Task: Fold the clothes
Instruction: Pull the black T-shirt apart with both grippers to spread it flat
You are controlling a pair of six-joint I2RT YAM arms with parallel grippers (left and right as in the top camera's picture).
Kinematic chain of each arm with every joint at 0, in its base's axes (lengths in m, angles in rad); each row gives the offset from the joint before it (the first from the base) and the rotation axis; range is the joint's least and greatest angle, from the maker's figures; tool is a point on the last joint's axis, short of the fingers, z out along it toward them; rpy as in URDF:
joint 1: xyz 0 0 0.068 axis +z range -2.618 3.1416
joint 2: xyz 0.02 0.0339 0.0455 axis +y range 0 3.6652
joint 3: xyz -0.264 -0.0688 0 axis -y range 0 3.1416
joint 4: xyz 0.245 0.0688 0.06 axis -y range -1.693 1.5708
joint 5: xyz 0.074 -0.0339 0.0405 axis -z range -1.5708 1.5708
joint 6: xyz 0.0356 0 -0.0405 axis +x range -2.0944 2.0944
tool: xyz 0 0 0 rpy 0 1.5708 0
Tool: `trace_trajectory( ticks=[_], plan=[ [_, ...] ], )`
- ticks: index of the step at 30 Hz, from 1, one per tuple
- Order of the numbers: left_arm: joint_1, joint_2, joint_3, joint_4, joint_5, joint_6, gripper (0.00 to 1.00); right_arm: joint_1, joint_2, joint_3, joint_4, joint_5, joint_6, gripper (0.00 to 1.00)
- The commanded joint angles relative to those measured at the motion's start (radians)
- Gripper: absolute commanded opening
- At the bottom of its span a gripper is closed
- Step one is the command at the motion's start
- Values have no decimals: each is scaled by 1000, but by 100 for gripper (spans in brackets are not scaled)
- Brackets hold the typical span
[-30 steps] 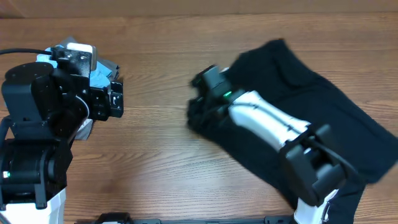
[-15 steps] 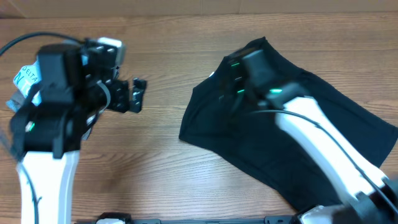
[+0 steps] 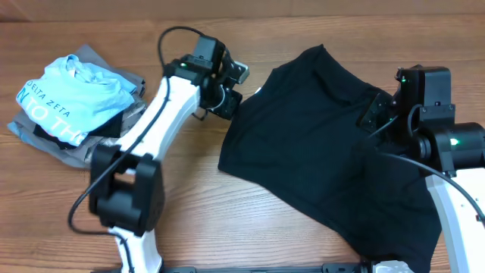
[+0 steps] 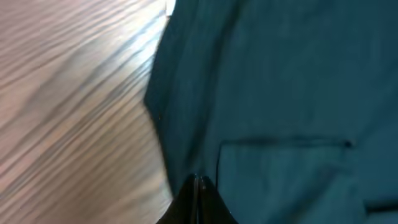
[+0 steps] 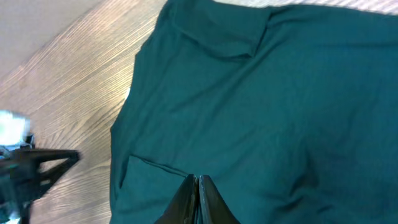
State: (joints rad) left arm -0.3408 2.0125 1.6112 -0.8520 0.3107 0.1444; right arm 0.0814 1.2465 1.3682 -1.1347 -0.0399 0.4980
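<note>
Black T-shirt (image 3: 303, 144) hold: none visible; both claws are closed to a point.
Left claw (image 3: 232, 97): wide open and well away a second ago, now shut at the shirt's left edge.
Right claw (image 3: 373, 115): off the middle, now over the right part.
Garment: spread on the surface (image 3: 227, 220), unfolded.
Meaning: folding probably not yet begun.

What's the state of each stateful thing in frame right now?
black T-shirt: unfolded, spread out and rumpled.
left fingers: shut, at the shirt's left edge; pinch unclear.
right fingers: shut, over the shirt; pinch unclear.
light-blue tee: folded, lying on the grey garments.
grey garments: folded, stacked under the tee.
</note>
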Motion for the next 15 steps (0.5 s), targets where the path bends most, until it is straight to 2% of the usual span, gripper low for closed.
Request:
trace_trajectory(
  ticks=[1, 5, 7, 12, 15],
  plan=[
    [-27, 129, 13, 68, 87, 43, 4, -5, 9, 13, 4, -6, 12, 4],
    [-30, 205, 13, 99, 61, 43, 4, -5, 9, 13, 5, -6, 12, 4],
    [-24, 231, 13, 97, 3, 43, 4, -5, 10, 13, 5, -6, 12, 5],
    [25, 264, 13, 35, -350, -75, 4, -5, 19, 13, 4, 33, 12, 5],
    [97, 264, 13, -17, -500, -127, 4, -5, 37, 12, 3, 79, 12, 6]
  ],
)
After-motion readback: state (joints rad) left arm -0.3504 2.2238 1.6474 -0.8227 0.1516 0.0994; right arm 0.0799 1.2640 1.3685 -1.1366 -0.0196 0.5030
